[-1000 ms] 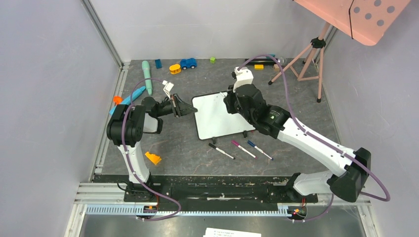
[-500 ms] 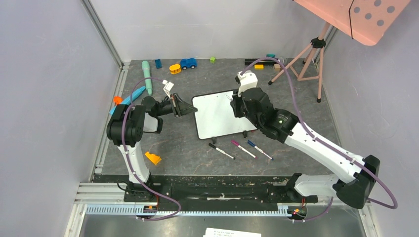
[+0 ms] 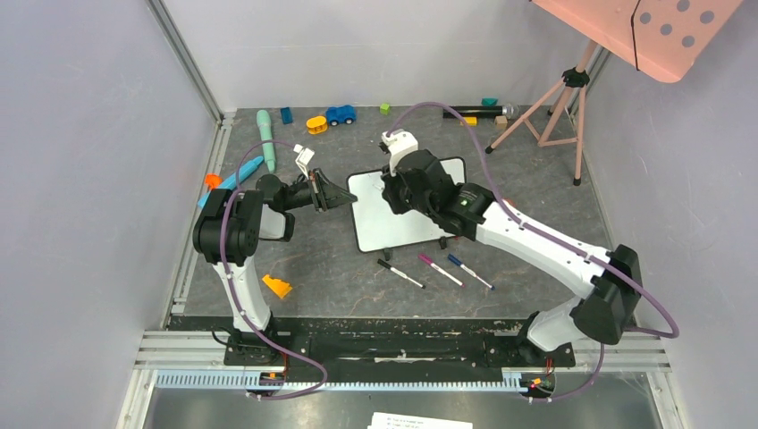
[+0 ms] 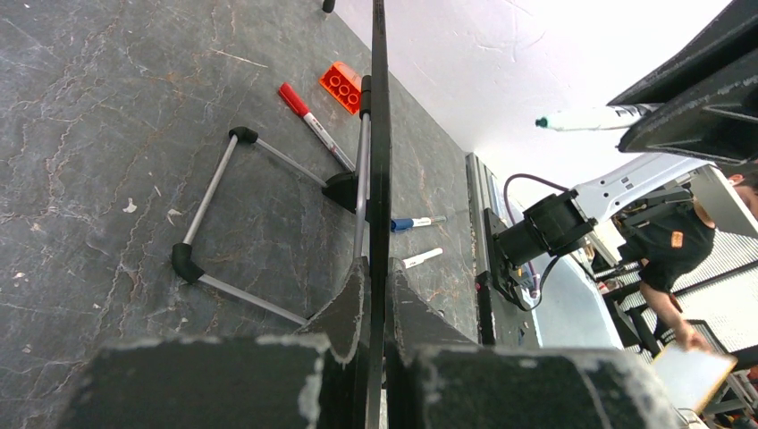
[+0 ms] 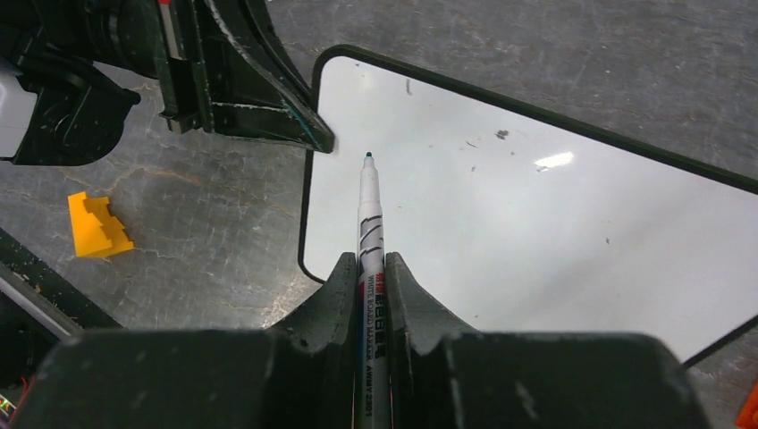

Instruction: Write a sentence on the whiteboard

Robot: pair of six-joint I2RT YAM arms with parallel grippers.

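**Progress** — early. The whiteboard (image 3: 380,225) is blank: no sentence and no stroke shows on its face, so all the writing is left to do. Judged ready to begin, since the board is gripped and a marker is in hand.

**Left gripper** (image 3: 335,194) — jaws pinched on the board's left edge, apparently steadying it.

**Right gripper** (image 5: 371,264) — jaws pinched on an uncapped marker (image 5: 368,206). The teal tip points at the board near the corner by the left gripper. I cannot tell whether it touches.

**Whiteboard, place** — middle of the dark table (image 3: 295,259), between the two arms, propped on wire legs with black feet.

**Whiteboard, look** — white face, thin black frame, rounded corners. A few small specks and a glare spot, otherwise clean.
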